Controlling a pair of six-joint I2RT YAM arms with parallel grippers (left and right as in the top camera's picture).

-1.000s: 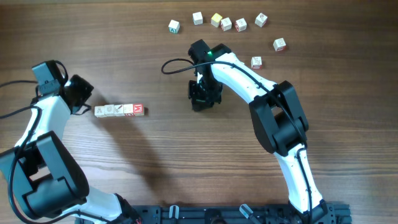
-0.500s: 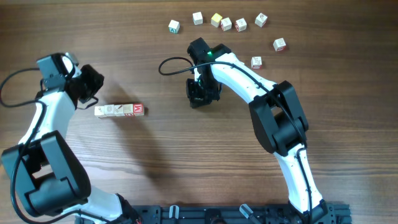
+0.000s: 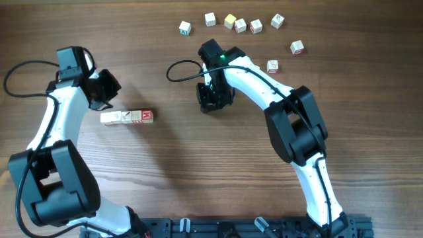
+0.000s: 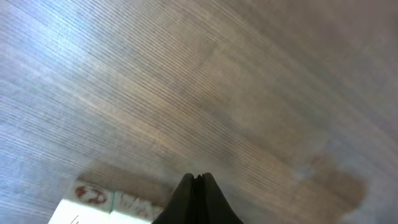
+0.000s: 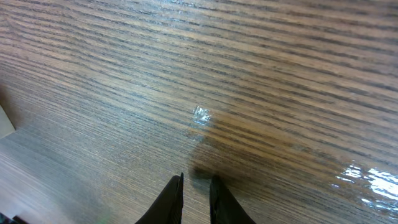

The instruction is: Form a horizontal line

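Row of five small pale wooden letter cubes (image 3: 127, 117) is lying edge to edge on the dark wood-grain table (image 3: 198, 172), with the red M cube at its right end. My left gripper (image 3: 106, 92) is hanging just beyond the row's far edge, near the end away from the M. Its fingers are pressed together, gripping nothing. My right gripper (image 3: 213, 99) is hanging well off past the M end, fingers a narrow slit apart, nothing between them. Eight loose letter cubes (image 3: 240, 26) are sitting scattered farther off on that side; one is a yellow cube (image 3: 230, 21).
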